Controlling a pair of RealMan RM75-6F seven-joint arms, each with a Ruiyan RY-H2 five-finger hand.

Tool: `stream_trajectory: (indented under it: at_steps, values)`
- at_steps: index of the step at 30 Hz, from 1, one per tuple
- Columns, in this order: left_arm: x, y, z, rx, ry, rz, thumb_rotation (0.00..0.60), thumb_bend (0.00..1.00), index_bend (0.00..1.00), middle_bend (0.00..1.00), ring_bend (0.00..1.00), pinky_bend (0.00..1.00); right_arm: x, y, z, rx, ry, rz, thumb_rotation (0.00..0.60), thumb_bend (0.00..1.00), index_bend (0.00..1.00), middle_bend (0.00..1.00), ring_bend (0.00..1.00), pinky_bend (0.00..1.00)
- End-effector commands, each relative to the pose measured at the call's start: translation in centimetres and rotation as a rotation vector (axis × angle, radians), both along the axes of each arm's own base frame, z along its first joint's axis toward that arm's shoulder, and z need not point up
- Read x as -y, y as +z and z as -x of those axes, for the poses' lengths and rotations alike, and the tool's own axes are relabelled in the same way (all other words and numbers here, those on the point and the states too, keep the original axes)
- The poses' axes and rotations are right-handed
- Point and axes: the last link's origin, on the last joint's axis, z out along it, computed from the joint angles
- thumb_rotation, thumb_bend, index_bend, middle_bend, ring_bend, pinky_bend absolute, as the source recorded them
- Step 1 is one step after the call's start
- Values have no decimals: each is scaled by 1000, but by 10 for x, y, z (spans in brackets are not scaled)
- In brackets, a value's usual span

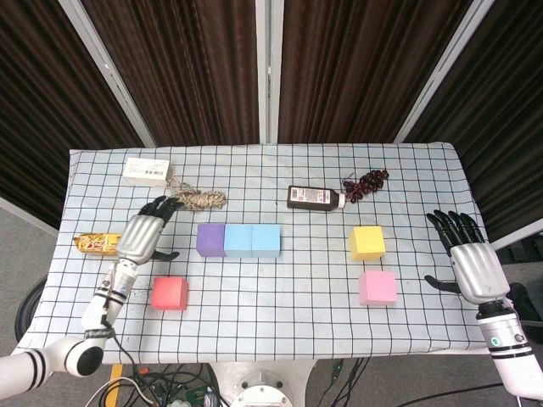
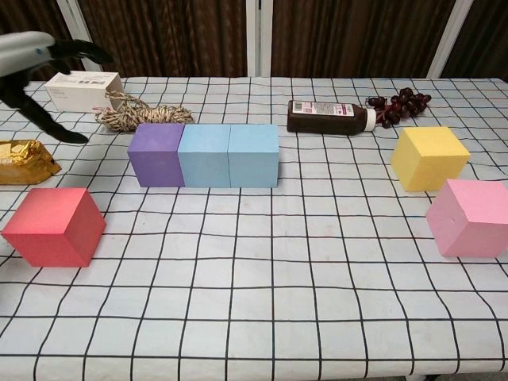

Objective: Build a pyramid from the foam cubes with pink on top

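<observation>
We see the pink foam cube alone near the table's right front, just behind it the yellow cube. A row of 3, purple cube and 2 blue cubes, sits mid-table on the checked tablecloth. Dark curtains hang behind. Left hand and right hand hover released, fingers spread.

dark brown curtains with pale metal posts hang behind the counter's checked cloth; grey floor beside.
</observation>
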Motion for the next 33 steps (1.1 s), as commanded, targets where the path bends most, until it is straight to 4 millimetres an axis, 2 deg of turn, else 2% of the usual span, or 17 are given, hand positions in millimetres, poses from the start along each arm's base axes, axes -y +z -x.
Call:
stream_trajectory:
  at_steps: [1,6,10,18,25,30,33]
  values:
    - [26,27,27,-30,73,-54,600,58,126,86,48,163,5,-2,-2,-24,4,-14,600,0,0,62,0,0]
    - [55,49,51,-33,121,-110,600,57,126,88,48,163,19,-6,-5,-31,1,-38,600,0,0,63,0,0]
    - [74,60,58,-12,136,-149,600,57,126,92,48,163,28,-13,-9,-30,4,-58,600,0,0,63,0,0]
    - [110,69,69,1,161,-169,600,57,126,97,48,163,54,-36,-10,-98,-20,-134,600,0,0,67,0,0]
    - [127,73,75,11,159,-201,600,57,126,101,48,162,76,-62,-18,-154,-25,-198,600,0,0,67,0,0]
    - [133,75,76,12,149,-206,600,57,126,103,48,163,95,-82,-25,-199,-37,-252,600,0,0,70,0,0]
    - [135,74,77,13,148,-201,600,57,126,104,48,163,99,-94,-28,-200,-47,-272,600,0,0,88,0,0]
